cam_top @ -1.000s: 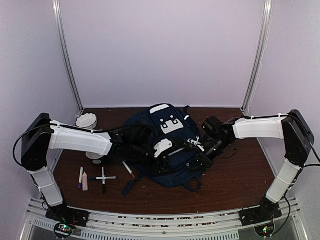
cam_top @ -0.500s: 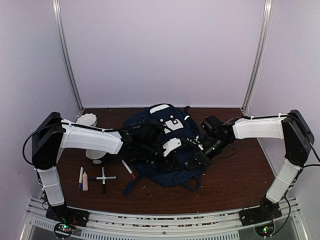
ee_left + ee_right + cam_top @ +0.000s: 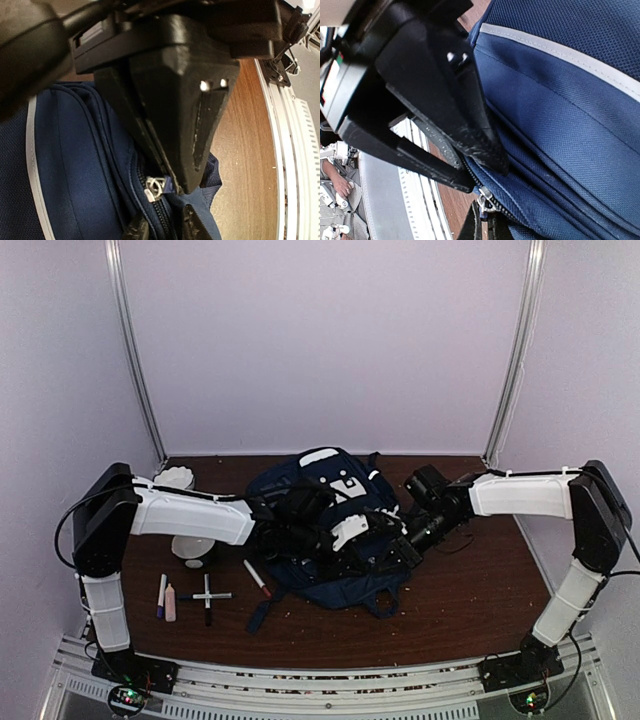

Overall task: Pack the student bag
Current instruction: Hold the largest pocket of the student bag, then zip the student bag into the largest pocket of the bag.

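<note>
No text, label or number is readable.

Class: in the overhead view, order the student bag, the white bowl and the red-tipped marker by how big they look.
1. student bag, by far largest.
2. white bowl, partly hidden by the left arm.
3. red-tipped marker, slim; near the bowl in length.

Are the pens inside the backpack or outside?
Outside. The pens lie on the table, left of the student bag.
</note>
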### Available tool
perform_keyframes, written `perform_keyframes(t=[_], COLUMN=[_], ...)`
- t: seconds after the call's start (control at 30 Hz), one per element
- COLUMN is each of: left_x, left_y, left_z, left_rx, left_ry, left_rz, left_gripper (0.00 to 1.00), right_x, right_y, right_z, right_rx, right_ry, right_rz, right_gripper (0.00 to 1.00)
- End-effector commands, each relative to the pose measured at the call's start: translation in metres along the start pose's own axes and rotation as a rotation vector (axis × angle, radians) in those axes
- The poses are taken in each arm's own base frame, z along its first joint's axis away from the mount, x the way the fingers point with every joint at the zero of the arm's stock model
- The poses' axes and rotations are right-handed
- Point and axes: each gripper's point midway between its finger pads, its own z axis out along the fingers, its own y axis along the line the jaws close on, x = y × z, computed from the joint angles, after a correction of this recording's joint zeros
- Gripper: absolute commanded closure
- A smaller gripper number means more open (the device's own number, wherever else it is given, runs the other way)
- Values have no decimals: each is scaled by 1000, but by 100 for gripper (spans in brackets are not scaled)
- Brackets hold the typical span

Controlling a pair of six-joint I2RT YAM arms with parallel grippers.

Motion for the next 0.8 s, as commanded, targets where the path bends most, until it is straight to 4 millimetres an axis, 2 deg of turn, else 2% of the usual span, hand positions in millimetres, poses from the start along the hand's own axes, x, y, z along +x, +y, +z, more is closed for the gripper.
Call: perform_keyframes(t=[0.0, 0.17, 0.33, 0.47, 0.63, 0.77], left_x=[-10, -11, -11, -10, -1, 4], left_y=[0, 1, -1, -4, -10, -15], left_z=[-4, -6, -21, -34, -40, -44], left_rx=[-11, -19, -58, -83, -102, -101], left_ry=[-17, -5, -17, -19, 30, 66], left_rz=[20, 11, 18, 32, 71, 118], left_gripper=[83, 95, 99, 100, 100, 100], right_x=[-35, -23, 22, 46, 63, 62], right_y=[5, -11, -41, -62, -80, -106], right_z=[-22, -25, -41, -55, -66, -78], right_rx=[13, 50, 107, 136, 156, 216], right_ry=[-130, -93, -12, 27, 51, 42], right_rz=[-101, -50, 86, 179, 271, 317], right_gripper=[100, 100, 100, 100, 100, 100])
